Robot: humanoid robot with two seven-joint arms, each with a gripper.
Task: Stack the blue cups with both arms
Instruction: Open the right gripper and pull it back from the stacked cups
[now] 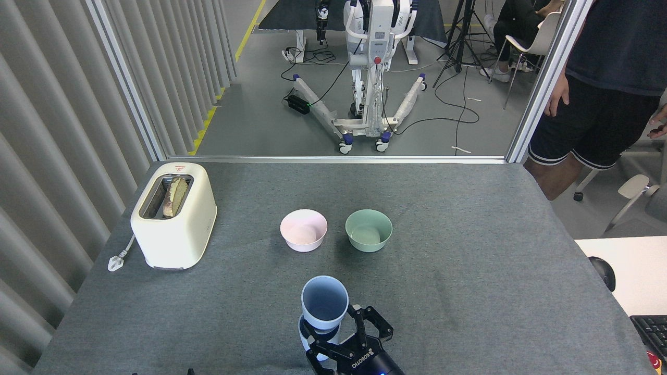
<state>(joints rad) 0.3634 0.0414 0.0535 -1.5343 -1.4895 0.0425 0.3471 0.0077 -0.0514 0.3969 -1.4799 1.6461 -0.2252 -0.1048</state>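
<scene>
A pale blue cup (324,303) is upright near the table's front edge, its mouth facing up. My right gripper (337,328) comes in from the bottom edge and is shut on the cup's lower part, one black finger on each side. Directly beneath it the rim of a second blue cup (304,336) shows at the left. The held cup's base is at or inside that rim; I cannot tell how deep. Two small dark tips (190,371) at the bottom edge on the left may belong to my left gripper.
A pink bowl (304,229) and a mint-green bowl (368,229) stand side by side mid-table behind the cups. A cream toaster (174,222) with bread stands at the left. The grey table (469,291) ends at a metal rail. A person stands at the far right.
</scene>
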